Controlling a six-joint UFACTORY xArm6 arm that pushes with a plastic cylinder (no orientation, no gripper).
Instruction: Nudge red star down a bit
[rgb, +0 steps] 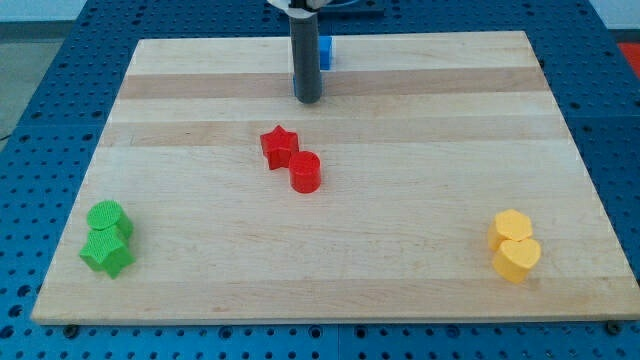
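Single arm, only its lowest part in view at the view's top centre, straight dark rod hanging upright, my tip (307, 100) at the rod's lower end, blunt and rounded, down at the surface, nothing touching it

1. Wooden board (420, 150), pale planks w/ grain running left-right, sits on a blue perforated table (40, 90).
2. Red cylinder (305, 172) near board centre.
3. Green pair at the view's bottom left: green cylinder (106, 218) above, green star (107, 252) below, touching.
4. Yellow pair at the view's bottom right: yellow hexagon (511, 227) above, yellow heart (517, 259) below, touching.
5. Blue block (325, 52) at top edge, mostly hidden, shape can't tell.
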